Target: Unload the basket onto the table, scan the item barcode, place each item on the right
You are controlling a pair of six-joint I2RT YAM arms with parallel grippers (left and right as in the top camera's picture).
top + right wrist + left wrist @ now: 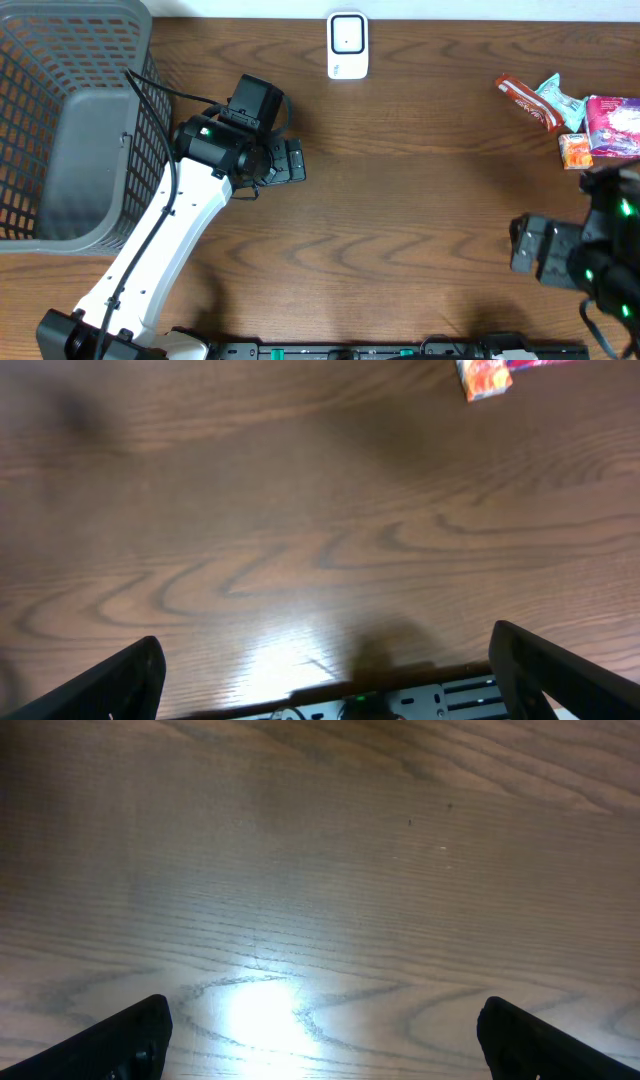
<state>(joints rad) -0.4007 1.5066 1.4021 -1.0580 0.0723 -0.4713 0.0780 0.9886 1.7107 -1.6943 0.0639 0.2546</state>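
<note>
Both claws are wide apart and hold nothing. The left claw [322, 1012] hangs by the basket [60, 40] at the table's [420, 200] far left corner. The right claw [325, 640] moves near the right edge. The snacks [558, 97] lie in the far right corner: an orange box [574, 151], a pink bag [612, 125], a red packet [525, 103]. They lie close together, so the claw may grab two, or a soft bag may slip. A pack may also face the wrong way for the white scanner [347, 45] at the far edge. No words are big enough to read.
</note>
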